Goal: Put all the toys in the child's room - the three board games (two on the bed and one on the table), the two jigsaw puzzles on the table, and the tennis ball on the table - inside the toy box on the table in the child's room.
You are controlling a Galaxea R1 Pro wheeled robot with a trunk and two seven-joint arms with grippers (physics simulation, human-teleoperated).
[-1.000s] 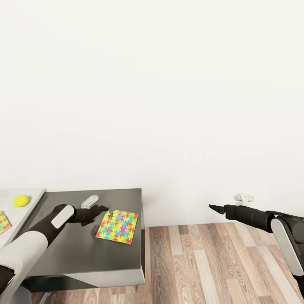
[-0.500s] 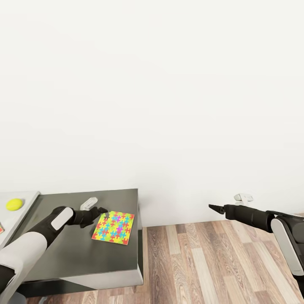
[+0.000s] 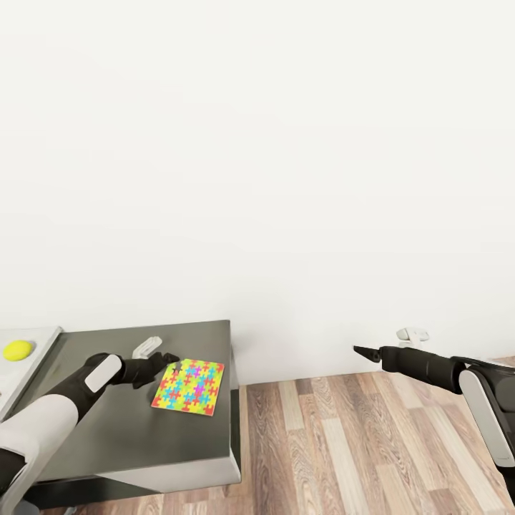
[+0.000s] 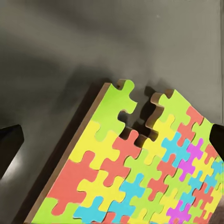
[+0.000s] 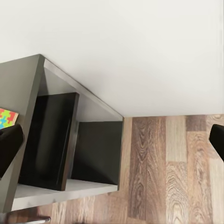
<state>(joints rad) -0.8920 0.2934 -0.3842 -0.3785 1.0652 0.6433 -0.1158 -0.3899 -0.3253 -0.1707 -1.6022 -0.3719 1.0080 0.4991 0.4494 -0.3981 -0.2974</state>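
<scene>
Tennis ball (image 3: 17, 350) lay far left on pale surface (image 3: 32, 357). Left pincer (image 3: 167, 360) apart at jigsaw puzzle (image 3: 188, 387) corner on dark cabinet (image 3: 136, 429); thin flat square likely to slide from fingers, not lift. Cabinet compartments looked empty. Right pincer (image 3: 357, 350) idle over floor (image 3: 372, 443), fingers apart.

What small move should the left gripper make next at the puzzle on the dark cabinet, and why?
Probably close the left gripper on the jigsaw puzzle. In the left wrist view its near corner lies between the open fingertips, flat on the dark cabinet, so a grasp looks possible.
</scene>
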